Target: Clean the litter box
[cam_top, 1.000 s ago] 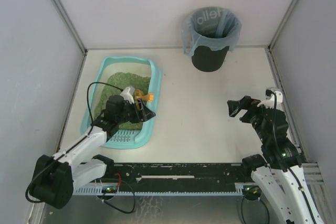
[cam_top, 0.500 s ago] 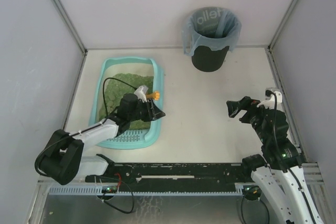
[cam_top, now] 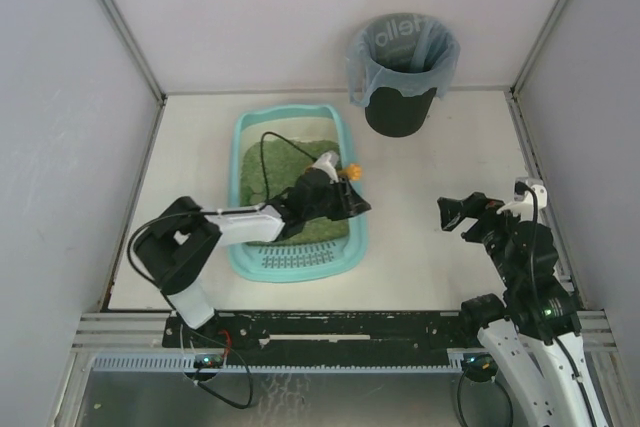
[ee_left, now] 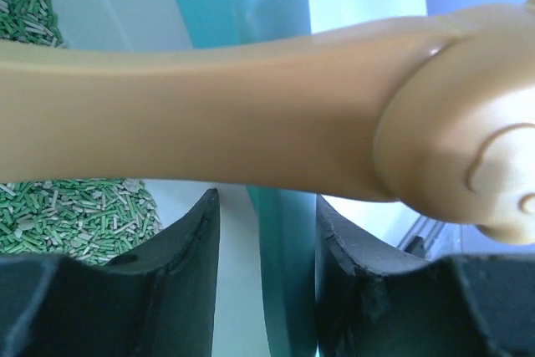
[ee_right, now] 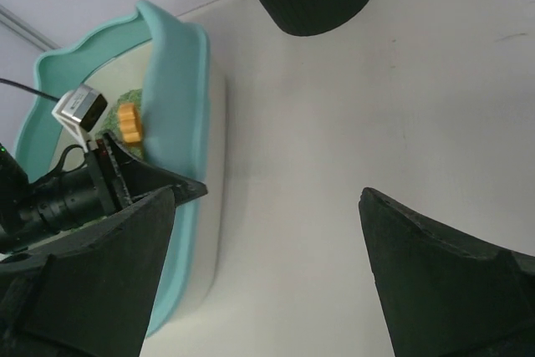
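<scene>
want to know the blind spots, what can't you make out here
- tan thing: left wrist view, too close, ends cut off by edges
- bin contents: top view, too dark inside
- litter in the litter box: top view, left arm covers part, clumps too small

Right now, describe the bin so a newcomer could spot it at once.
Look to the far edge of the table, right of centre. The bin stands there upright. It is round and black with a grey-blue bag over its rim, unlike the flat teal rectangular litter box nearer the front edge.
</scene>
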